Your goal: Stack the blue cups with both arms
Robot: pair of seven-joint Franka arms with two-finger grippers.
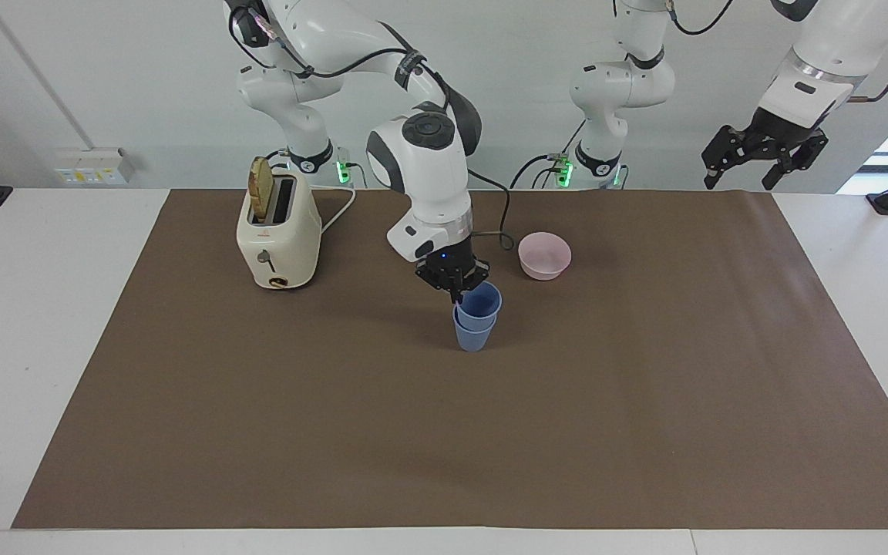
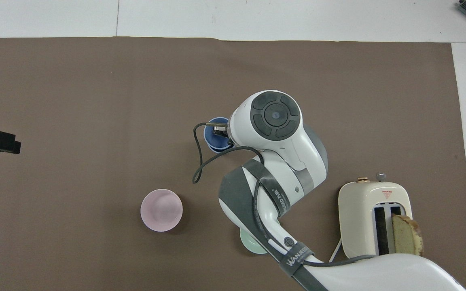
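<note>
Brown paper covers the middle of the white surface, with a plain pale wall at the robots' end. My right gripper is down at the rim of the upper blue cup, clamped on that rim at the side toward the right arm's end. The upper cup sits nested in the lower blue cup, which stands upright on the paper near the middle of the surface. The upper cup leans a little inside the lower one and sits deep, so only a short band of its wall shows above the lower rim. From overhead my right arm's wrist covers part of the pair; most of the upper cup's blue opening shows beside it. My left gripper waits in the air, high over the left arm's end of the surface, fingers spread apart. The pale pink bowl rests nearer the robots than the cups, toward the left arm's end. A cream toaster with a slice of bread stands toward the right arm's end. A mint-green bowl shows partly under my right arm.
</note>
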